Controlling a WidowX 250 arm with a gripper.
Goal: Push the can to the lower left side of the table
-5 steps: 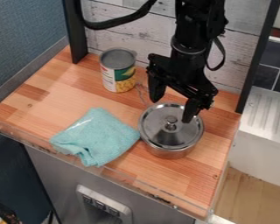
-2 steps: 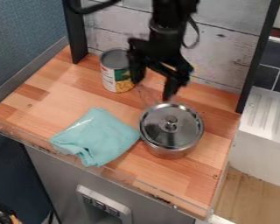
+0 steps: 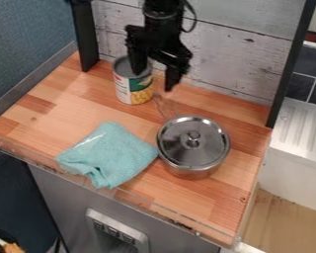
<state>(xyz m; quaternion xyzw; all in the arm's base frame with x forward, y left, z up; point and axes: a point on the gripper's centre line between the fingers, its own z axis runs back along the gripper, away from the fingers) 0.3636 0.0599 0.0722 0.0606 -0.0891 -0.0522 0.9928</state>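
Wooden tabletop (image 3: 61, 111), light and reddish-brown strips, clear edging (image 3: 147, 203) along near side. Can (image 3: 132, 89) upright at twelve o'clock. Folded teal cloth (image 3: 109, 155) at eight o'clock. Steel pot (image 3: 187, 171) at three o'clock, lid (image 3: 203, 150) on, cloth's corner at its nine o'clock side. Thin wire-like shape (image 3: 162, 109) at one o'clock, unclear what.

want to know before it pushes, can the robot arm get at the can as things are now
Probably yes: the open gripper hangs close by, one finger overlapping the can in view, and neither the pot nor the cloth sits between them.
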